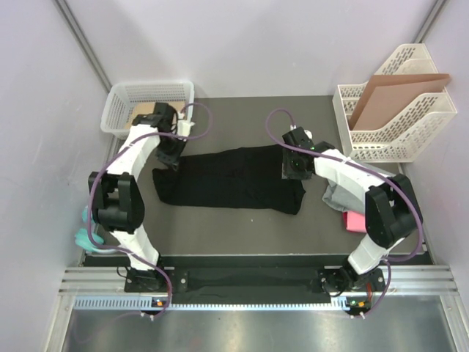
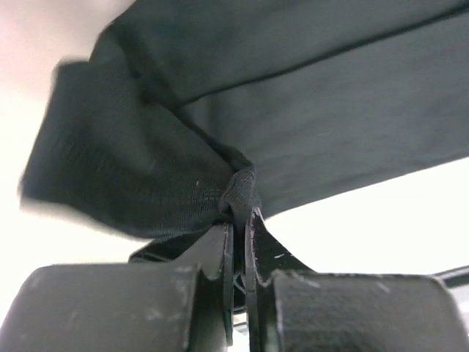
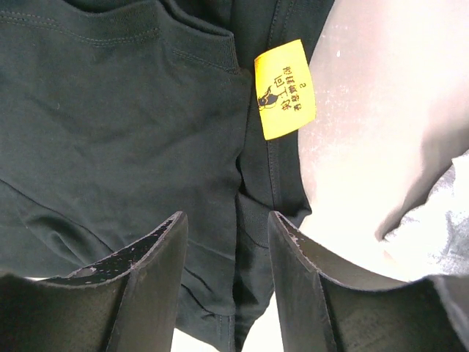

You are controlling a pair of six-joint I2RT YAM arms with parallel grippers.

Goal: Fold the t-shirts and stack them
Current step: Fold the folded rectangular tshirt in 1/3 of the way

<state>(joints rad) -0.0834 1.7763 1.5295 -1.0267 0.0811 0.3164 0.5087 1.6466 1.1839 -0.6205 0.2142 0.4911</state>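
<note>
Fingertips fill the bottom of each wrist view, and they hide part of what they work on. The left gripper (image 2: 238, 220) is clenched on a bunched pinch of the black t-shirt (image 2: 330, 110). The cloth wads into a knot right at the tips, so how deep the bite goes cannot be made out. From that knot the fabric fans upward in two dark sheets, the left one blurred at its edge.

The right gripper (image 3: 227, 220) stands released, its jaws apart and clamping nothing. A lengthwise fold of the same shirt runs up between the two fingers, and whether the tips touch the cloth is not clear. Beyond it lie a ribbed hem or collar band and a yellow tag (image 3: 286, 89) with small dark print that is too fine to read. A pale grey t-shirt (image 3: 440, 235) is cut off by the right edge.

From above, the black shirt (image 1: 234, 180) lies spread as a wide, uneven strip across the middle of the dark table (image 1: 220, 227). Its left end is gathered under the left gripper (image 1: 170, 154) and its right upper edge sits below the right gripper (image 1: 293, 165).

The right forearm covers most of the grey shirt (image 1: 338, 196). A pink t-shirt (image 1: 355, 221) shows only a corner beside it, to the right of the black one. Something teal (image 1: 84, 238) at the table's left edge is half hidden by the left arm.

Farther back stand a white basket (image 1: 150, 84) on the left and a white file rack (image 1: 396, 139) on the right, holding a brown cardboard sheet (image 1: 396, 92).
</note>
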